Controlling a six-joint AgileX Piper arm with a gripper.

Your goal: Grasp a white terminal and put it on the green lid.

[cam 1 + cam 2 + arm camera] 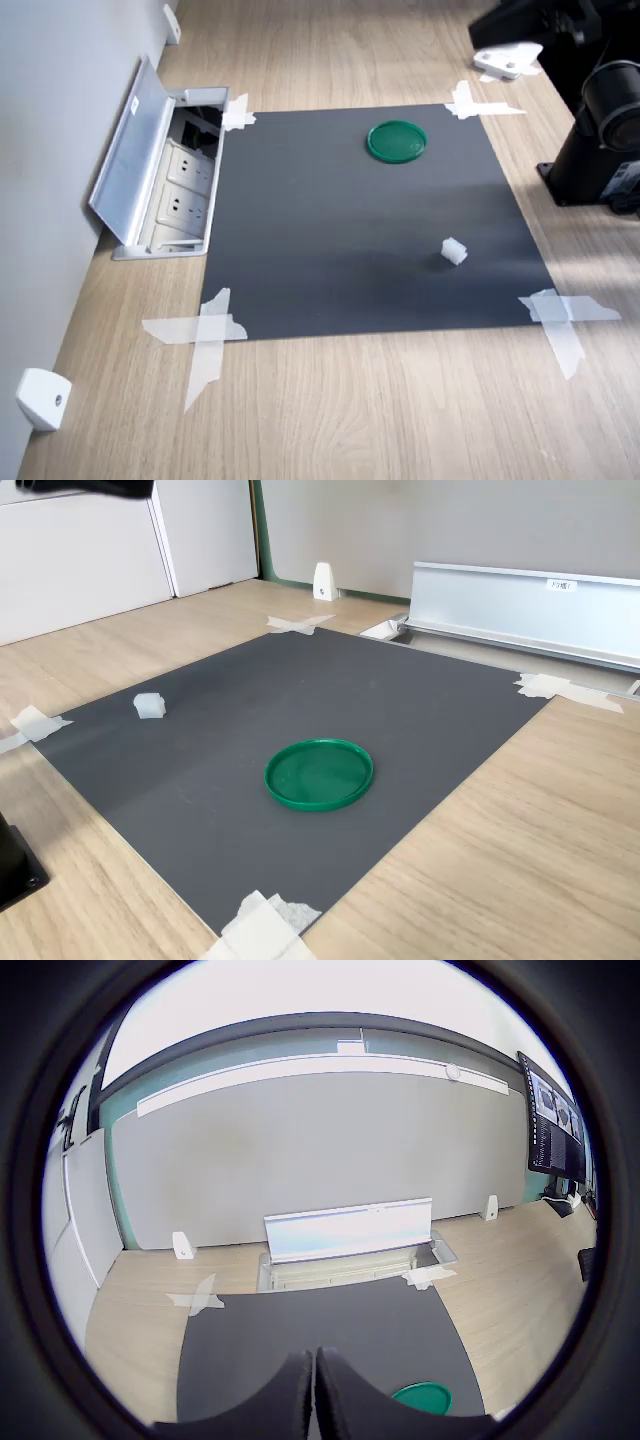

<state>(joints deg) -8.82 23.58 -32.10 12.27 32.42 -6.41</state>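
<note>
Wood-grain desk [400,420] carrying a dark grey mat [330,250] taped at its corners. Left to right in the first exterior view: an open socket box [165,180] at the mat's edge, one green lid [397,141] near the far edge, one white terminal [454,251] lying well apart from it, nearer the camera. In the wrist view the tool [315,1400] shows its fingers pressed together, holding nothing, raised above the mat. Judged step: approach not begun; next, open and descend over the terminal.
</note>
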